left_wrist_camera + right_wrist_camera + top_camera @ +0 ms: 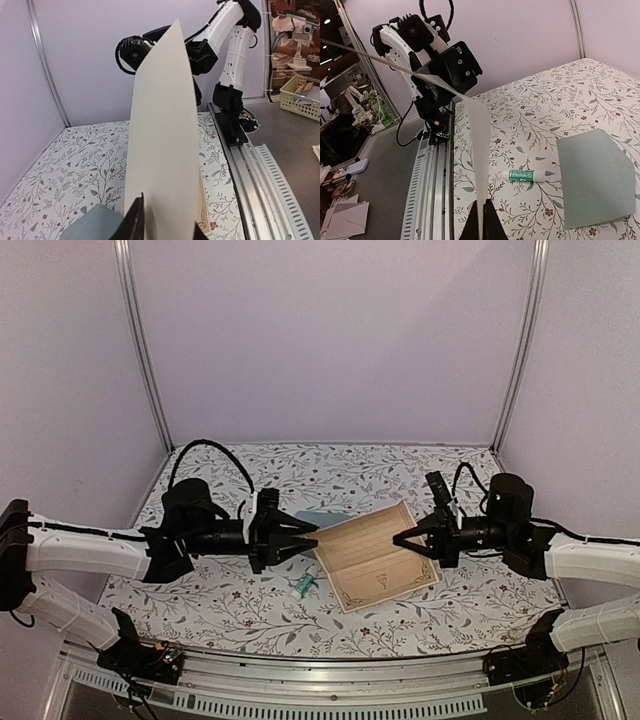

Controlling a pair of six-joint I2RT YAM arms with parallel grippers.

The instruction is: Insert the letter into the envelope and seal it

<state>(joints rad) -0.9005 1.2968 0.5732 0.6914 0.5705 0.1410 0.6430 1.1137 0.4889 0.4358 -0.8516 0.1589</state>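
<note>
The tan, bordered letter hangs above the table between my two grippers. My right gripper is shut on its right edge; in the right wrist view the letter runs edge-on out of the closed right gripper. My left gripper is at the sheet's left edge. In the left wrist view the letter's whitish back fills the gap between the parted fingers of the left gripper. The pale teal envelope lies flat on the table beneath, and shows as envelope and envelope.
A small white-and-green glue stick lies on the floral table near the front, to the left of the letter's left edge; it shows as glue stick. A metal rail runs along the table's near edge. Pale walls close the back and sides.
</note>
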